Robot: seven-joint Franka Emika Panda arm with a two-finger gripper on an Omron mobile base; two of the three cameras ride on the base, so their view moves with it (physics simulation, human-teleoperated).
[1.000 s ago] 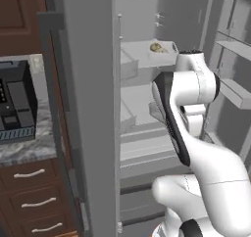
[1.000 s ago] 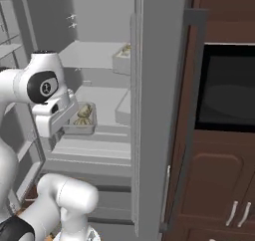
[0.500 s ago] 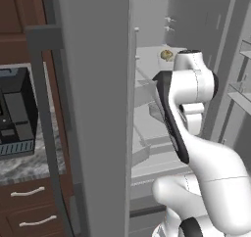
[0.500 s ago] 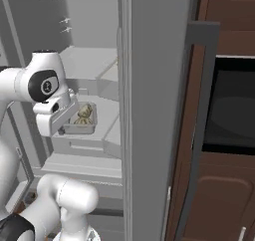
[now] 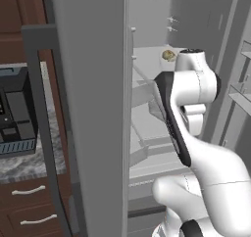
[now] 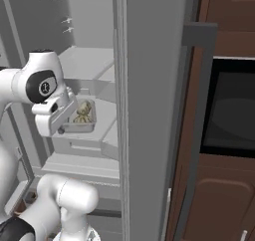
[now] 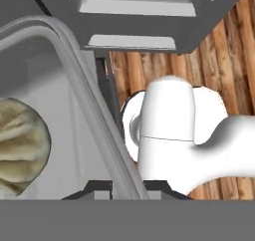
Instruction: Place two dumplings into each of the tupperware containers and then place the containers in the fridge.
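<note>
**kitchenbot_fan:** Inside the open tall silver-grey steel fridge (image 6: 149,110), the white arm's end effector (image 6: 63,127) is pinching the rim of a small shallow translucent whitish-grey plastic tupperware container (image 6: 83,118). Right base view shows it held up in front of the pale interior shelves, roughly level, with pale beige rounded dumplings (image 6: 82,113) sitting in it.

**sim_lurker:** Yep, the jaws are pressed nearly together on that rim. From the hand view you get the container wall (image 7: 84,100) running diagonally and one dumpling (image 7: 20,150) lying at the left inside it. Can't count the dumplings for sure from any angle tho.

**kitchenbot_fan:** Left base view also has a second container with a dumpling (image 5: 168,55) already resting on an upper fridge shelf, behind the arm's wrist.

**sim_lurker:** Off to the side: grey marble counter (image 5: 29,160) with a black appliance (image 5: 17,116) on it, and a dark built-in oven (image 6: 229,108) in the brown cabinets.
</note>
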